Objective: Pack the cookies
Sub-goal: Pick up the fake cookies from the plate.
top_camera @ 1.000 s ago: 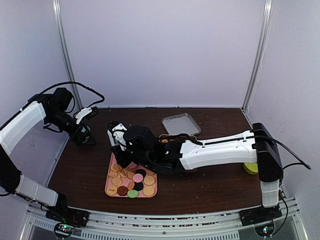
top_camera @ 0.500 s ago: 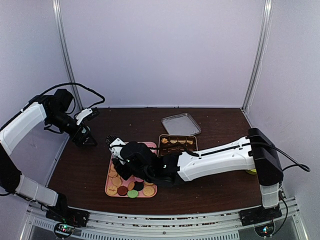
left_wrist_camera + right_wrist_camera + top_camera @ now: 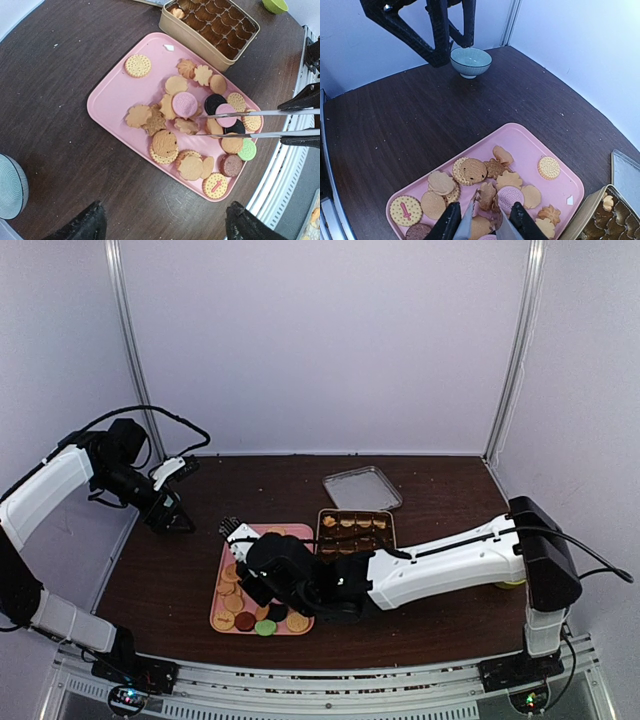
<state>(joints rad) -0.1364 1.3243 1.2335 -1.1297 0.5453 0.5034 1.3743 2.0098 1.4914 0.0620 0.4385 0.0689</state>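
Right wrist view: the right hand (image 3: 482,225) is clamped on metal tongs (image 3: 466,222), one black finger pressing each blade from outside. The blades are apart at the tips, either side of a tan leaf-shaped cookie (image 3: 486,194); cannot tell if it's actually pinched. The cookies (image 3: 472,170) lie loose on a pink tray (image 3: 530,140), mostly round and tan, one with a red mark at the near-left end. A gold tin (image 3: 605,215) just beside the tray's corner holds brown paper cups, with one small biscuit in a cup. A pale bowl (image 3: 471,61) sits on the dark counter (image 3: 395,125), well apart from the tray, with the left hand (image 3: 430,30) hanging over it.

Left wrist view: the left hand (image 3: 165,227) has its fingers wide apart with nothing between them, and is high above the counter. The tray (image 3: 115,95) is in the middle with the cookies (image 3: 165,142) spread over it: pink, black, green and dark red ones among the tan. The tongs (image 3: 250,113) come in from the right, tips at a tan cookie beside a round pink one (image 3: 185,105). The tin (image 3: 210,30) touches or nearly touches the tray's far edge. The bowl (image 3: 9,187) is at the left edge.

Top view: the right arm (image 3: 450,550) stretches across over the tray (image 3: 215,615) and covers much of it. Cookies (image 3: 240,605) show at the tray's near end. The tin (image 3: 356,525) is to the tray's right, with a clear lid (image 3: 362,487) behind it. The left hand (image 3: 172,512) is off to the left.
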